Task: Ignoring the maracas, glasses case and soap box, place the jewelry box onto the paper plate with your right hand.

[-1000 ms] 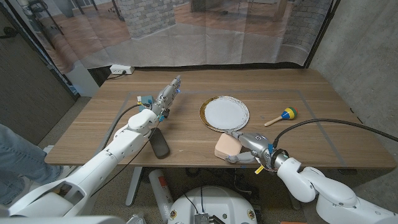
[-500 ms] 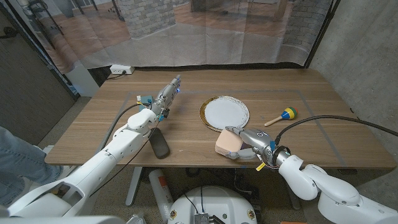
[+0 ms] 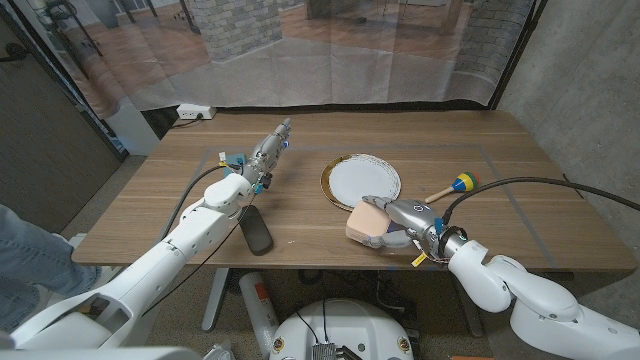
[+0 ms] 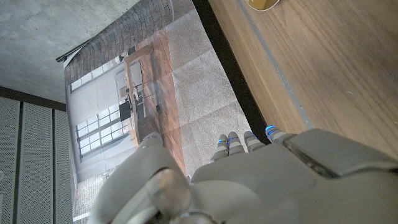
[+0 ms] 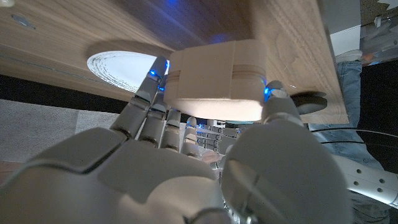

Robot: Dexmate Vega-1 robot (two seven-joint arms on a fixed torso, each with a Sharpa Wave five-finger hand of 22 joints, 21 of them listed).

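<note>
The jewelry box is a rounded pinkish-beige case, held by my right hand just above the table near its front edge. In the right wrist view the jewelry box sits between the fingers and the thumb. The white paper plate with a gold rim lies just beyond the box, and its edge shows as the paper plate in the wrist view. My left hand stretches out over the table's left half, fingers straight, holding nothing.
A dark glasses case lies near the front edge beside my left forearm. A maraca with a yellow and blue head lies right of the plate. A person's leg in jeans shows at the left edge.
My right hand has lifted the jewelry box slightly and carried it a little toward the plate. The left arm has not moved.
</note>
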